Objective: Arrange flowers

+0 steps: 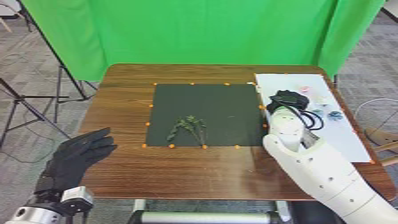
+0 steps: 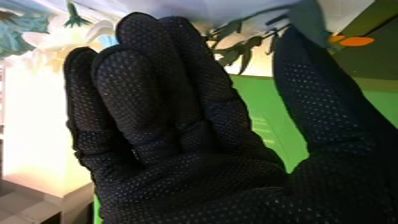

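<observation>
1. Only an early part of the arrangement seems to be done: on the near half of the dark mat [image 1: 171, 100], leafy green sprigs [image 1: 189, 131] are laid, with their stems pointed towards the near edge.
2. Beyond them to the right, a teal flower [image 1: 335, 115] and a pink flower [image 1: 305, 89] are set out on the white sheet [image 1: 348, 142]; these are presumably left to be placed.
3. At the near left of the table [image 1: 204, 175], the left hand [image 1: 67, 160] is held apart from the mat, its fingers extended and slightly parted.
4. Farther off, the right hand [image 1: 290, 99] is held over the sheet's left side. Its fingers are curled and close together, the thumb spread away. Greenery [image 2: 233, 49] is seen between them, though whether it is touched cannot be told.
</observation>
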